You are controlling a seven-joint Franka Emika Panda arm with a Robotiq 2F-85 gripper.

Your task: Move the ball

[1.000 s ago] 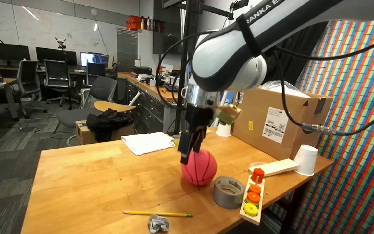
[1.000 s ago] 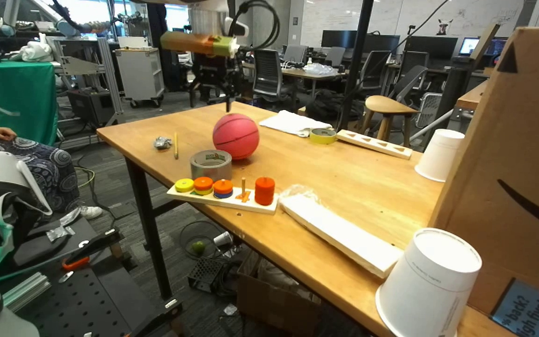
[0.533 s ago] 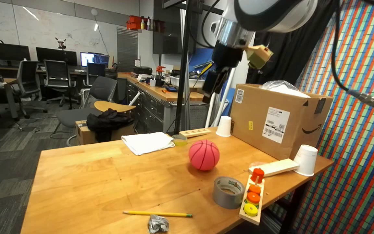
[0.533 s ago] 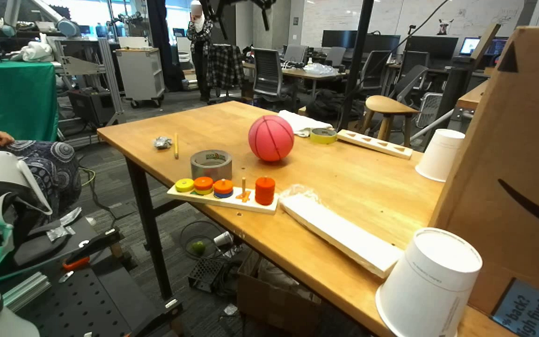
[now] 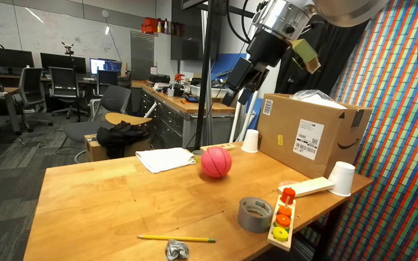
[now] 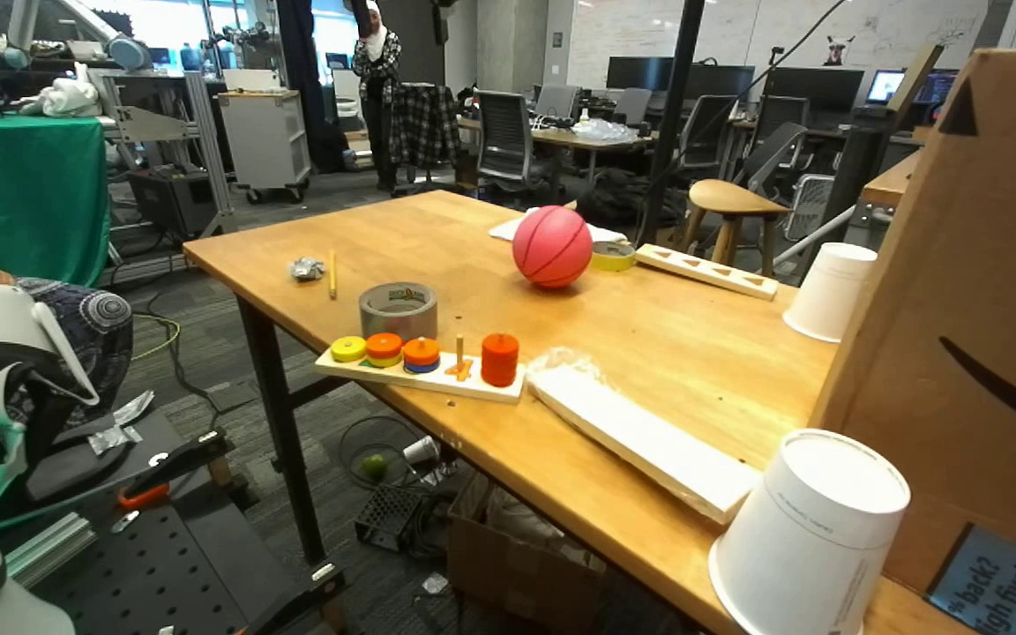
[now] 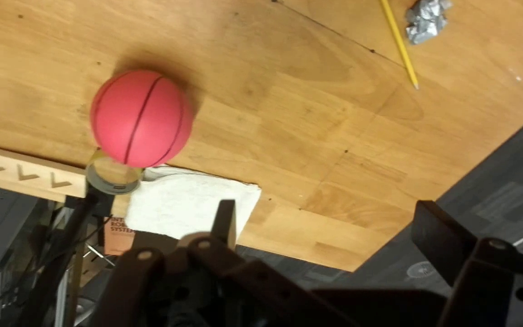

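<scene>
A pink-red ball with dark seam lines rests on the wooden table, in both exterior views (image 5: pixel 216 162) (image 6: pixel 552 247). It is near the white cloth and the yellow tape roll. In the wrist view the ball (image 7: pixel 141 118) lies left of the jaws, apart from them, and partly covers the tape roll. My gripper (image 5: pixel 236 99) is high above the table, tilted, well clear of the ball. In the wrist view the gripper (image 7: pixel 325 204) is wide open, with nothing between its fingers. In an exterior view it is almost wholly out of frame at the top.
A white cloth (image 5: pixel 165 159), yellow tape roll (image 6: pixel 612 256) and notched wooden strip (image 6: pixel 706 272) lie near the ball. Grey duct tape (image 5: pixel 255 214), a ring-stacking toy (image 5: pixel 282 221), pencil (image 5: pixel 176 238), crumpled foil (image 5: pixel 177 250), white cups (image 5: pixel 341 178) and a cardboard box (image 5: pixel 310 134) are also on the table.
My gripper has risen away from beside the ball. The ball has rolled across the table toward the white cloth and the yellow tape, away from the duct tape.
</scene>
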